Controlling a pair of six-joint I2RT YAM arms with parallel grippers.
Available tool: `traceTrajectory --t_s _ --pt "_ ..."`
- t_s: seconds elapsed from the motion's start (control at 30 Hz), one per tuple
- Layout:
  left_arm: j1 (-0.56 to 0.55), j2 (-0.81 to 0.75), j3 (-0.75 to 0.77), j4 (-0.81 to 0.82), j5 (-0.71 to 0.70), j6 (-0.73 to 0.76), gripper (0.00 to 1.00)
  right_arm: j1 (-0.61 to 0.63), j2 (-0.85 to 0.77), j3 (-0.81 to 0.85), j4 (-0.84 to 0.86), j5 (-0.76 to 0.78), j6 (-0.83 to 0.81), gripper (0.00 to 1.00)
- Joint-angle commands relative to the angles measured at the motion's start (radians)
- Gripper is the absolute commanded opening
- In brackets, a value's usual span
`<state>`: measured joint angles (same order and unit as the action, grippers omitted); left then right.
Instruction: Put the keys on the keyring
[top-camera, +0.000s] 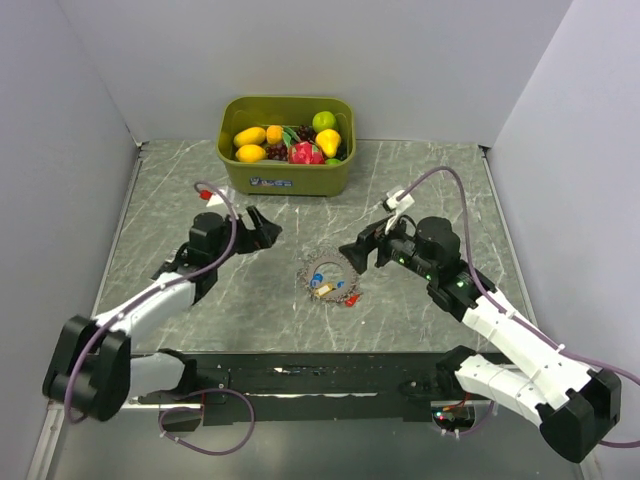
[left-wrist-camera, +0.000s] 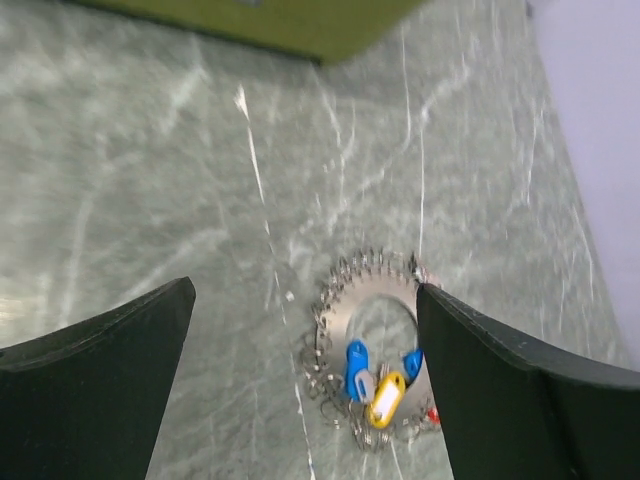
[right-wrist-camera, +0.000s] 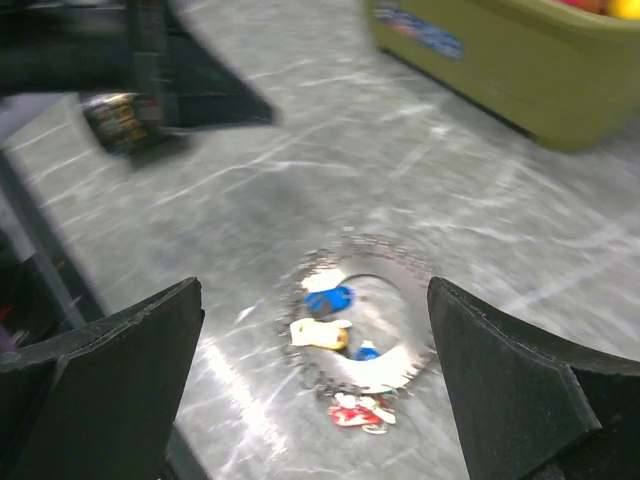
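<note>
Keys (left-wrist-camera: 357, 365) lie heaped within the keyring (left-wrist-camera: 330, 303) on the counter (top-camera: 250, 310); whether any is threaded is unclear. Both jaws stand released, empty.

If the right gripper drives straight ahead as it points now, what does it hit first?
Most likely the left gripper, ahead of the open right gripper; the keyring and the keys lie below its path, though depth is unclear.

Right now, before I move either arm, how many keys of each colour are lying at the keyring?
Blue keys: 2
Yellow key: 1
Red key: 1
Total: 4 keys, all on the table at the keyring.
</note>
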<state>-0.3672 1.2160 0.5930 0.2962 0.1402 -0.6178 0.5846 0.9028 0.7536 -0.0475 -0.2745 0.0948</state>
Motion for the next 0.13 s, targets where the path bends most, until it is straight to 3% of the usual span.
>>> traceTrajectory --t_s 0.0,0.07,0.1 --pt "0.001 -0.147 -0.019 0.018 -0.139 0.018 0.99 -0.009 -0.048 -0.003 0.035 0.321 0.043 1.00" --pt "-0.001 -0.199 -0.050 0.041 -0.096 0.107 0.95 -0.044 -0.086 -0.048 0.088 0.386 0.036 1.00" --pt "-0.001 -0.216 -0.061 0.058 -0.097 0.121 1.00 -0.069 -0.138 -0.113 0.160 0.408 0.028 1.00"
